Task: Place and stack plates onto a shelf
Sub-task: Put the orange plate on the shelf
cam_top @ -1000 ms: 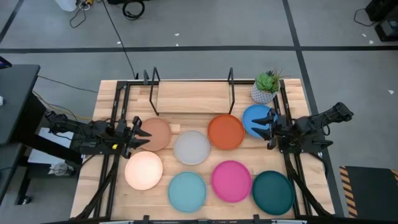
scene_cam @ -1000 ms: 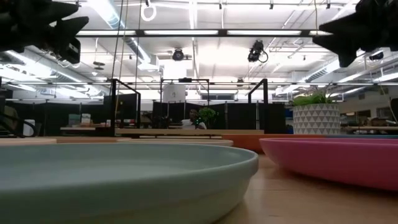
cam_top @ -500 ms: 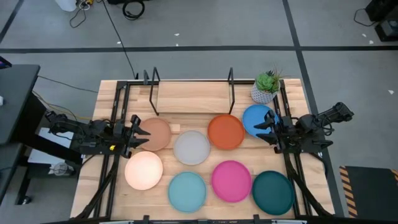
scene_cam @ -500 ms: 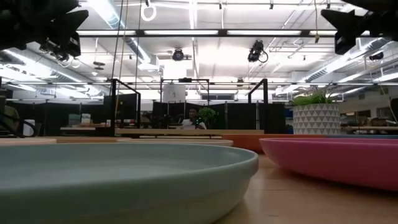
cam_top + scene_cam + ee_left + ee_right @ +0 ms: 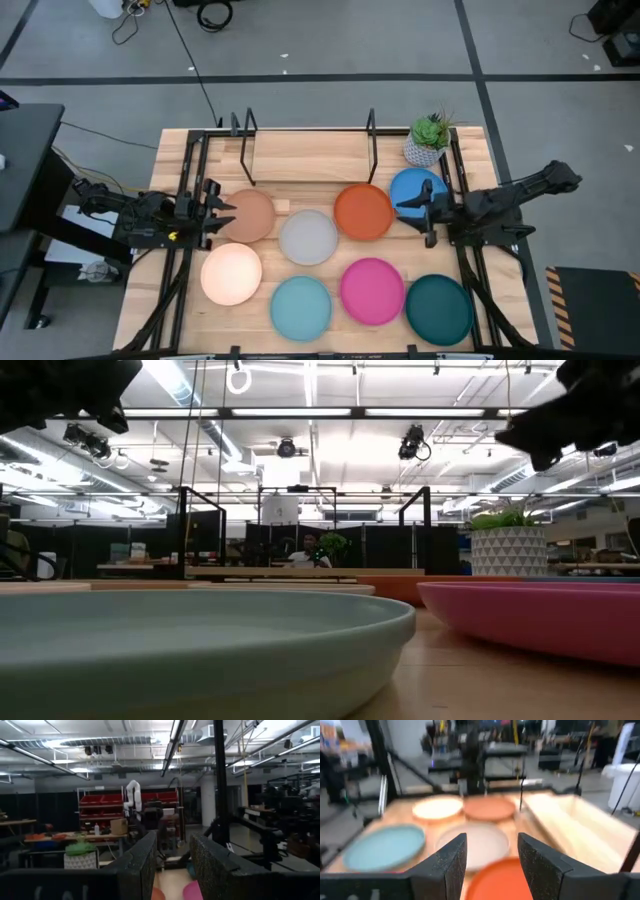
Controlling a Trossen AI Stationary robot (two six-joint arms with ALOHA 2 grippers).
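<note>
Eight plates lie flat on the table in the high view: tan (image 5: 250, 215), grey (image 5: 308, 237), orange (image 5: 363, 211), blue (image 5: 418, 186), peach (image 5: 231, 273), light blue (image 5: 300, 307), magenta (image 5: 372, 290) and dark teal (image 5: 438, 309). The shelf (image 5: 310, 157) stands at the far edge, its board bare. My left gripper (image 5: 229, 213) hangs open in the air at the tan plate's left rim. My right gripper (image 5: 412, 214) is open and raised between the blue and orange plates, with the orange plate (image 5: 495, 880) just ahead of its fingers.
A small plant in a white pot (image 5: 430, 141) stands at the far right, beside the shelf's right upright and just behind the blue plate. Black rails run along both sides of the table. Bare wood shows between the shelf and the far row of plates.
My right gripper has reached toward the table's left, from over the blue plate's near rim toward the orange plate. My left gripper has risen slightly, as the low view shows. No plate has moved.
</note>
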